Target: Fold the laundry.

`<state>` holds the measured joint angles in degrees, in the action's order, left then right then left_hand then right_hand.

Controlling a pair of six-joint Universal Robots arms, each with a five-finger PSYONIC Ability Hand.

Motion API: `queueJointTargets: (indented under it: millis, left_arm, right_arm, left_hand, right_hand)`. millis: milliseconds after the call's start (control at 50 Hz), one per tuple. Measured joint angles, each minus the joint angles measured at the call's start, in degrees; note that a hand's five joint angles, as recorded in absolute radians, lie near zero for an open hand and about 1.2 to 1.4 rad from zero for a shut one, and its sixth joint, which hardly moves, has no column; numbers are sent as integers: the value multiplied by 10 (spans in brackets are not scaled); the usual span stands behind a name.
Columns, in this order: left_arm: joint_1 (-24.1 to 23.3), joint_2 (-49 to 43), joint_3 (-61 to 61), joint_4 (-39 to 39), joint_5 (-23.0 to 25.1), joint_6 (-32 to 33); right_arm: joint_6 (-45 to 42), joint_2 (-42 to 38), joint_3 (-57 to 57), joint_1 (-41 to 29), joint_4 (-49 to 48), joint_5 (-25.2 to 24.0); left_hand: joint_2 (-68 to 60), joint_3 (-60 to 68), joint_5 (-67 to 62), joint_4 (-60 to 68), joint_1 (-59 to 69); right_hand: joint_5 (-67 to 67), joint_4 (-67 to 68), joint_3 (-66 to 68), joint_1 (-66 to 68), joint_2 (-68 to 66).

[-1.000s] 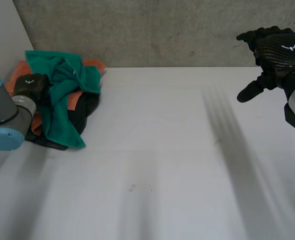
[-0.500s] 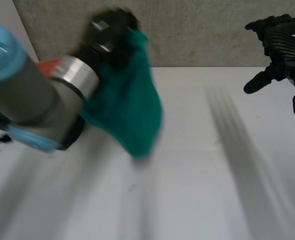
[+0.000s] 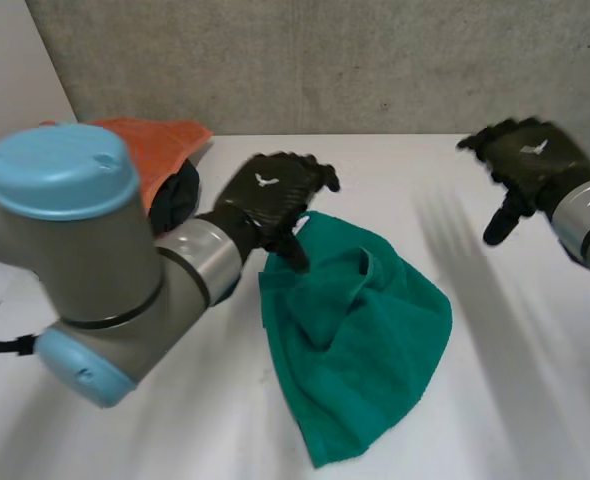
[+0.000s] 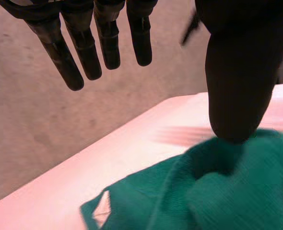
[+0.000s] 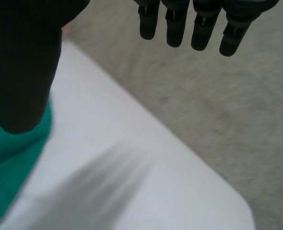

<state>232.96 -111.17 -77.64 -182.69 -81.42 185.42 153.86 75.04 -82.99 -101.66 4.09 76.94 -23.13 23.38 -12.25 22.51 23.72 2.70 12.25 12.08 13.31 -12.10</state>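
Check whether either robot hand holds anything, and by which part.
Nothing is held. The left robot hand has straight fingers, its thumb just at the green towel's bunched edge; the right robot hand is open, apart from it.

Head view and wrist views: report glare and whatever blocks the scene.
Head view: no glare on the table; the near left arm hides part of the orange cloth. Left wrist view: the left hand looms over the green towel. Right wrist view: the right hand overlaps the green towel.

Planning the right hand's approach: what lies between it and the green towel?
In the head view, a bare stretch of white table lies between the right hand and the green towel.
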Motion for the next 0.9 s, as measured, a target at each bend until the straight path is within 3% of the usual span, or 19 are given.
queueJointTargets:
  millis: [220,440,640,700,740,760,780,820,860,900]
  left_arm:
    - [4,49,-121,-2,-90,-49]
    - [-13,-29,-129,-4,-91,-183]
    - [-42,-101,-89,-15,-90,-229]
    - [-50,-116,-79,-17,-90,-238]
    - [-54,-124,-74,-18,-90,-242]
    - [-56,-127,-72,-18,-91,-244]
    - [-58,-129,-71,-18,-92,-245]
    - [-60,-132,-67,-19,-95,-247]
    - [-60,-131,-65,-21,-103,-246]
    - [-57,-128,-60,-23,-117,-244]
  right_arm:
    - [-141,-85,19,-6,55,-65]
    - [-188,-190,113,-35,2,-135]
    - [-244,-280,175,-86,-56,-204]
    - [-249,-303,182,-96,-61,-219]
    - [-250,-315,187,-101,-62,-224]
    - [-250,-320,190,-102,-62,-225]
    - [-250,-324,193,-104,-62,-226]
    - [-249,-333,200,-106,-61,-226]
    - [-248,-336,206,-106,-60,-225]
    - [-245,-335,213,-107,-60,-222]
  left_hand:
    - [12,-14,12,-12,0]
    - [12,-14,12,-12,0]
    - [12,-14,11,-12,0]
    - [-58,51,-63,59,60]
    - [-108,106,-109,107,113]
    - [-237,233,-236,235,251]
    - [-284,280,-290,290,310]
    - [-393,390,-398,401,403]
    - [-444,439,-435,454,410]
    - [-451,444,-435,460,410]
  right_hand:
    - [0,1,0,0,-1]
    - [65,64,65,51,-62]
    - [67,64,65,51,-62]
    - [75,73,75,58,-69]
    - [131,131,133,125,-134]
    - [156,158,160,149,-158]
    - [186,189,191,180,-190]
    - [369,377,379,380,-384]
    - [485,493,501,490,-507]
    - [535,549,548,516,-551]
